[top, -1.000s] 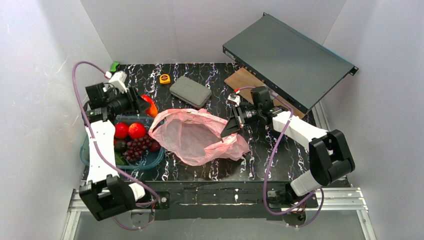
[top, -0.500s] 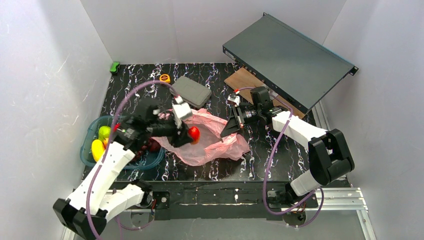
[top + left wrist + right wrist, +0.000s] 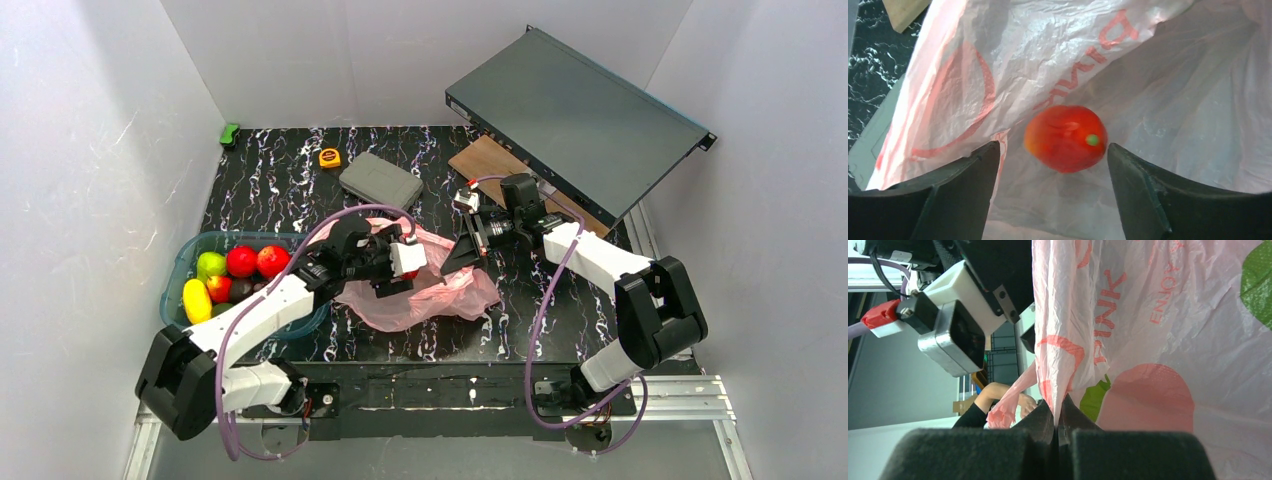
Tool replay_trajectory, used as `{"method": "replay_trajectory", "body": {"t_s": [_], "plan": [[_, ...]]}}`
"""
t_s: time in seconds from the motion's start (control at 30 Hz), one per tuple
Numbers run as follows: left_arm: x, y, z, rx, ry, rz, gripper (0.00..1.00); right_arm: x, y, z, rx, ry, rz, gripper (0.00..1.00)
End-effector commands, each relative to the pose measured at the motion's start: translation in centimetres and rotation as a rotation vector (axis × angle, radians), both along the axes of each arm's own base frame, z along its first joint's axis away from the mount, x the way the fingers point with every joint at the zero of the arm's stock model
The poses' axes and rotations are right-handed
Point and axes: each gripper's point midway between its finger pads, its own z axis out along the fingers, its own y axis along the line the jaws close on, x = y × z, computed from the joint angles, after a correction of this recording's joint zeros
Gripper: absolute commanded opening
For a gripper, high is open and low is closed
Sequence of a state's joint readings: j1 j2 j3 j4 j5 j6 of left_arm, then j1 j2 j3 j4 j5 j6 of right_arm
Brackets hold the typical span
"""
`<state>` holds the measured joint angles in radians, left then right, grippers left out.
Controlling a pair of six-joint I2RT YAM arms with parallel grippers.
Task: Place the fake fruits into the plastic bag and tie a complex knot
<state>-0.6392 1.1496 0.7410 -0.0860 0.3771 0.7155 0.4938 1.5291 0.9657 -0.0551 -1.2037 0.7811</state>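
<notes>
1. Red-orange fruit (image 3: 1066, 138) sits inside the plastic bag (image 3: 1168, 100), at the middle of the desk (image 3: 270, 185), and looks free of any grip.
2. Left hand (image 3: 1053, 145) hangs open directly over it, a finger on either side.
3. Right hand (image 3: 1058, 412), clamped on the bag's rim, holds the mouth up.
4. Remaining fruits (image 3: 240, 262) wait in the tub (image 3: 183, 262) by the desk's left edge, nearest the left arm.

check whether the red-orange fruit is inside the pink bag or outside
Inside. The left wrist view shows the red-orange fruit with pink bag plastic all around it, clear of the left gripper's open fingers.
</notes>
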Motion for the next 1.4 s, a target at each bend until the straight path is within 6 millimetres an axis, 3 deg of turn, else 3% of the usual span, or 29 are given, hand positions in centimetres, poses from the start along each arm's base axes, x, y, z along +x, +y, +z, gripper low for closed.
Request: {"method": "replay_trajectory", "body": {"t_s": [0.0,0.03,0.07,0.17,0.23,0.3,0.37,0.5,0.73,0.8,0.87,0.97,1.1,1.37], "plan": [[1.2,-0.6,1.7,0.012,-0.083,-0.036,0.86,-0.2,0.0,0.7,0.033,-0.019,0.023,0.01],[0.7,-0.1,2.0,0.030,-0.071,-0.033,0.95,-0.2,-0.1,0.6,0.028,-0.024,0.020,0.01],[0.2,0.6,2.0,0.055,-0.049,-0.024,0.98,-0.3,-0.1,0.6,0.024,-0.027,0.018,0.01],[-2.8,2.8,3.1,0.095,0.005,-0.034,0.98,-0.2,-0.1,0.4,0.017,-0.023,0.018,0.01],[-6.4,4.0,3.0,0.123,0.043,-0.145,0.98,-0.1,-0.1,0.4,0.015,-0.022,0.019,0.01],[-9.4,5.3,2.0,0.148,0.052,-0.241,0.98,-0.1,0.0,0.4,0.011,-0.020,0.021,0.01],[-11.0,6.6,0.1,0.188,0.040,-0.291,0.98,0.0,0.0,0.4,0.011,-0.025,0.023,0.01],[-11.7,8.2,-3.9,0.282,0.016,-0.340,0.98,-0.1,-0.1,0.3,0.007,-0.032,0.022,0.01],[-9.7,6.7,-6.3,0.274,0.047,-0.303,0.97,-0.1,-0.1,0.1,0.001,-0.042,0.020,0.01],[-9.0,6.2,-6.7,0.276,0.062,-0.280,0.90,0.0,-0.1,0.2,0.001,-0.052,0.021,0.01],[-8.3,6.1,-6.9,0.293,0.081,-0.242,0.73,-0.1,-0.3,0.3,-0.011,-0.077,0.022,0.01],[-7.9,7.7,-7.3,0.411,0.140,-0.177,0.04,0.3,-0.8,0.3,-0.047,-0.135,-0.017,0.01],[-8.4,10.8,-5.8,0.539,0.212,-0.115,0.00,1.3,-2.0,0.4,-0.070,-0.167,-0.073,0.01],[-10.2,12.1,3.4,0.377,0.003,-0.160,0.00,2.2,-4.8,-2.5,-0.285,-0.327,-0.119,0.01]]}}
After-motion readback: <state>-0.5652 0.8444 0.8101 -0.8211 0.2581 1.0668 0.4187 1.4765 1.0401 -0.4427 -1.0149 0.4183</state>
